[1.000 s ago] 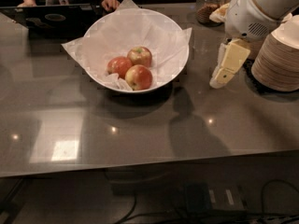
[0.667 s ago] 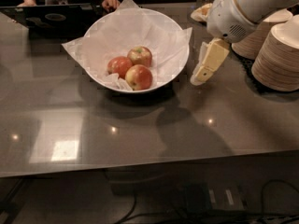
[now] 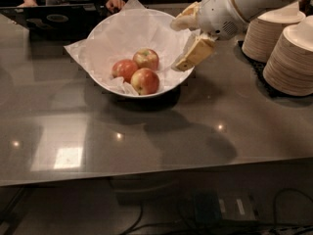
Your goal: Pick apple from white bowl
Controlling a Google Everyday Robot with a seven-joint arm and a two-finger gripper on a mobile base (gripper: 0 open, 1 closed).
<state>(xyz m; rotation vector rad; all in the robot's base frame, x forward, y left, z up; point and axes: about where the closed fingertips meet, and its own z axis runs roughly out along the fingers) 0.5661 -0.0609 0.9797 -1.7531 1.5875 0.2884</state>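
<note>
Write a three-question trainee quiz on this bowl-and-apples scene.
1. True or false: the tool hovers at the right rim of the white bowl.
2. How many apples lie in the bowl?
3. Which lies nearest the camera? A the apple with the yellow-orange blush; B the darker red one; C the green-yellow-topped one.
Key: 1 true; 2 three; 3 A.

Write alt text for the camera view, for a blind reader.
An open end effector hovers at the right rim of a paper-lined white bowl holding three apples, the yellow-blushed apple in front. The bowl sits on a grey table, stacked cream bowls to its right.
</note>
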